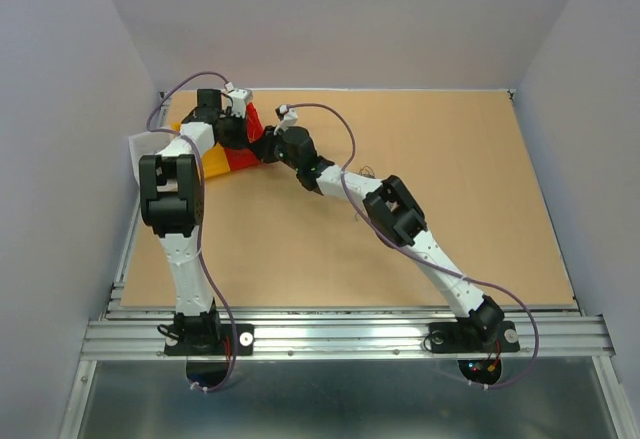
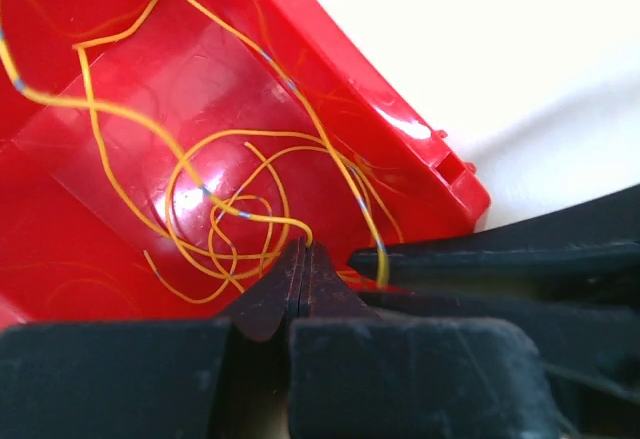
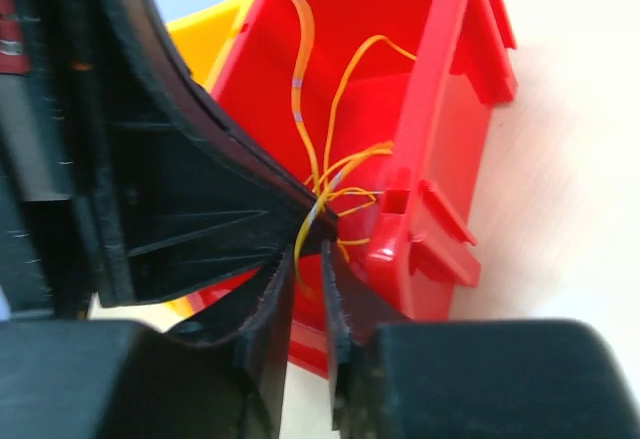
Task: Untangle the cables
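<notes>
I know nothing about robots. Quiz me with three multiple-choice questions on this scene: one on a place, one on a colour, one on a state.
1. Where do the cables lie?
A in the red bin
B draped on a chair
C in a blue cup

2. What colour are they mostly?
A green
B orange-yellow
C white

3. How do the jaws of the left gripper stand?
A wide apart
B shut
C out of view

Answers:
1 A: the strands loop over the bin's red floor.
2 B: the strands are orange-yellow, with small blue marks.
3 B: the left wrist view shows the two fingers pressed together at a strand's end.
</notes>
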Controlling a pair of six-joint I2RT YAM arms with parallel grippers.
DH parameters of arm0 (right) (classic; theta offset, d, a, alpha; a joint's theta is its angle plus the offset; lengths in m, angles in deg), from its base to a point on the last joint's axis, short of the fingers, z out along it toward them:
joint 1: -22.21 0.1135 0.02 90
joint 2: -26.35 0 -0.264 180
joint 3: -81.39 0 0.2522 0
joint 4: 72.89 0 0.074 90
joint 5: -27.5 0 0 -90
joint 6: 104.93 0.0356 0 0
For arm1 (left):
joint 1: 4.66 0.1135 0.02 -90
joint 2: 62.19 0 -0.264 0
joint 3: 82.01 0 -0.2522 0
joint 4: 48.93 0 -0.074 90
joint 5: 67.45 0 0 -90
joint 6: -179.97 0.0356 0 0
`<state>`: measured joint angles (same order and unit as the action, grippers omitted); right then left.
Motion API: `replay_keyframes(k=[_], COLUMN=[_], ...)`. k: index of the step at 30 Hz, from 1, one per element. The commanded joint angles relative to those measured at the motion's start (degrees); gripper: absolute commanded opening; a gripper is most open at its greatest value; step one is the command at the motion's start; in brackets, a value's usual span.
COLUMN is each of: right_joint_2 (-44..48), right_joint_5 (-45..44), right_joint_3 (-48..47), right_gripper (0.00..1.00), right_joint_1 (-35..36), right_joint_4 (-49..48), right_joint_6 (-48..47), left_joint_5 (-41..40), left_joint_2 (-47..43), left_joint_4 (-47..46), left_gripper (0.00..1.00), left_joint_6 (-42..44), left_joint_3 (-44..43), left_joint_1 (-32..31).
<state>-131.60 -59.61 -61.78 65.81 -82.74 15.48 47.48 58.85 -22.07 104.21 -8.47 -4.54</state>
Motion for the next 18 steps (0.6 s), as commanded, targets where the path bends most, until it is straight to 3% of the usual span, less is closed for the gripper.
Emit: replay_keyframes(k=[1,13,17,18], right_joint_2=[3.52,13.53,17.76,18.46], right_joint_5=[-0.78,-1.93,-2.54,-2.63], right_joint_3=[4.24,18.82,24.54,26.81], right_gripper=[0.25,0.28,0.36,0.37], right_joint_1=[0.44,0.44,0.53,0.53], right_joint_4=[-4.33,-12.85,-15.76,-16.63], right_joint_6=[0.17,-0.27,-1.06,-1.32], left_joint_5=[-4.27,-8.67,-8.32,-8.23], left_joint_2=[-1.24,-6.86,-9.41,-9.76], left_joint_4=[-2.02,-4.67,-4.84,-4.93], left_gripper=[0.00,0.02,0.13,0.21], left_joint_6=[-0.88,-2.64,-2.29,-2.20], left_joint_3=[-2.66,2.09,4.72,5.16], left_joint_1=[0.06,0.06,0.06,-1.51])
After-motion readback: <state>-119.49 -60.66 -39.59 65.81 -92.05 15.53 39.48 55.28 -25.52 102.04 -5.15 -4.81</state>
